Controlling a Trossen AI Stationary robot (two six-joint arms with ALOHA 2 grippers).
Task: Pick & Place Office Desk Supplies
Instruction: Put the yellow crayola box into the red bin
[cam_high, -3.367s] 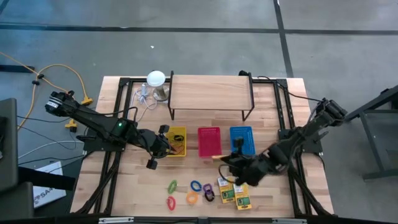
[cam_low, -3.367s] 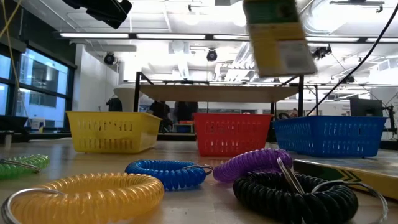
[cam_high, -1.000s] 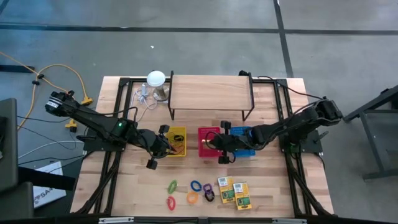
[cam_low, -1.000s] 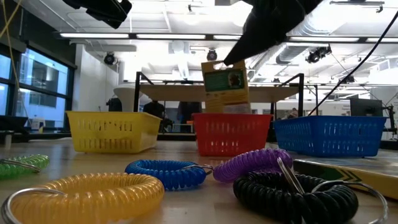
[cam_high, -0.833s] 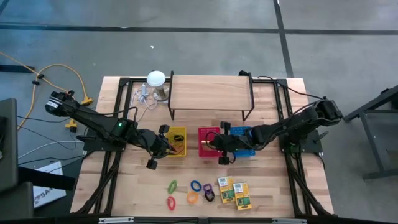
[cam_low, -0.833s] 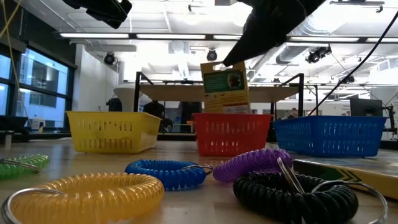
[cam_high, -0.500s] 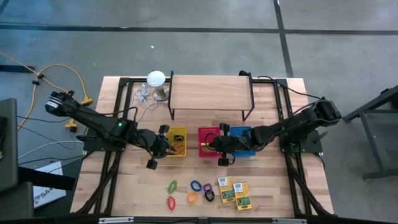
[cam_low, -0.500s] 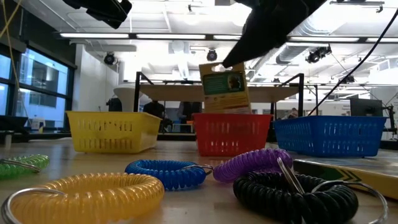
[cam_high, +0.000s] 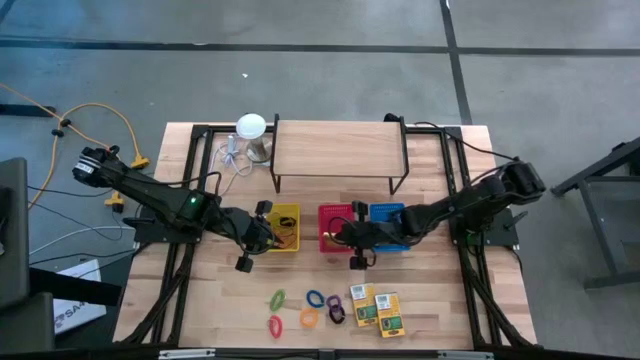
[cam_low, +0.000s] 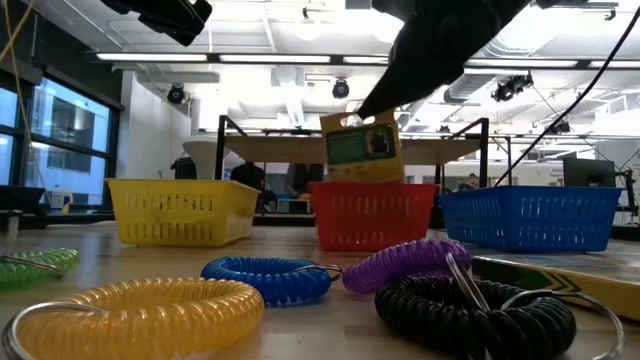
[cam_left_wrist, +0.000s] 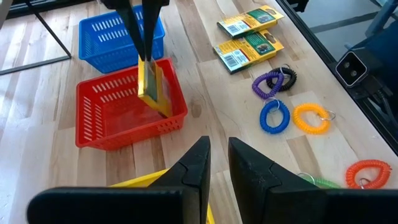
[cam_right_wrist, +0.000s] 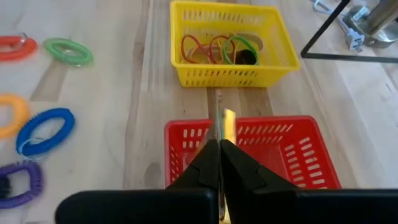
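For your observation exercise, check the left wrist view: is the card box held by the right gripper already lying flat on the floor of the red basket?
No: the card box hangs upright, pinched by the right gripper, above the red basket.

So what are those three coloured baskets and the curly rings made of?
The red basket, blue basket and yellow basket look like moulded plastic: slotted walls, slight gloss. The coil rings seem springy plastic, wound like phone cord; a thin, probably metal loop hangs on some.
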